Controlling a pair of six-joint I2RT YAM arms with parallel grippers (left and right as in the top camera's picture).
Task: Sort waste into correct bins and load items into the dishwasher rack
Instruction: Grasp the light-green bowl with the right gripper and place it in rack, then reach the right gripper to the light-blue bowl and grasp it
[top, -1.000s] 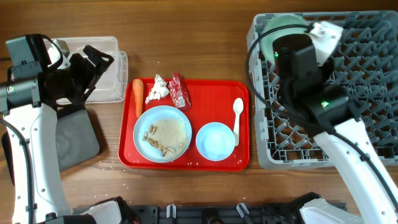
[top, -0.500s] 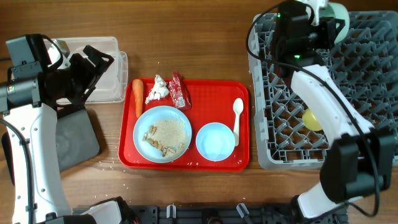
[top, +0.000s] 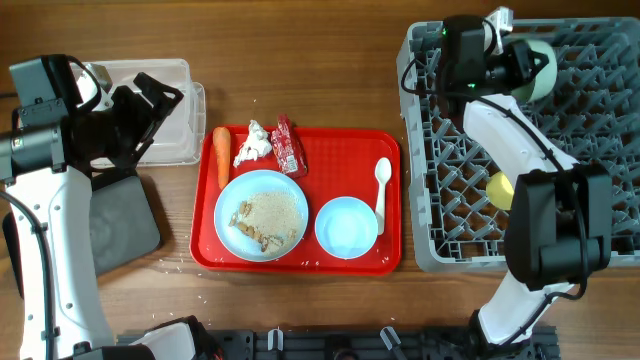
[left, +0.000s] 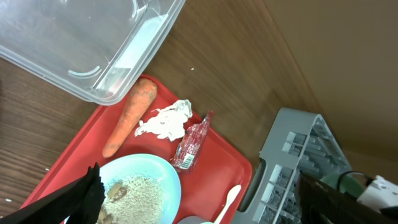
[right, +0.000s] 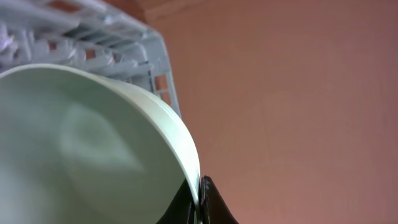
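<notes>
**Overhead:** The right gripper (top: 518, 60) holds the mint-green bowl (top: 541, 68) tipped on its edge at the far side of the dishwasher rack (top: 580, 150), a grey crate of upright pegs. Whether the bowl touches the pegs cannot be told from here. A small yellow cup (top: 501, 190) sits among the pegs nearer the front. On the red serving tray (top: 392, 145) an orange carrot (top: 221, 156), a crumpled white tissue (top: 255, 143) and a red snack wrapper (top: 288, 146) lie along the far side. In front of them sit a pale-blue plate (top: 235, 195) carrying white rice and brown crumbs (top: 262, 222), a light-blue bowl (top: 347, 227) and a white spoon (top: 381, 188). The left gripper (top: 152, 112) hangs at the near edge of the clear tub (top: 170, 75). The black tray (top: 125, 225) lies just in front on the wooden table (top: 300, 60).

**Left wrist:** This claw's dark fingers (left: 68, 202) stand spread wide at the lower corners of the frame, holding nothing. Between them lie the carrot, tissue, wrapper and plate, with the tub's corner above.

**Right wrist:** The bowl's smooth, pale mint inside fills the left of the frame. Its thin rim is pinched between the two dark fingers (right: 210, 202), one on each side. The rack's grey lattice shows behind, at upper left.
</notes>
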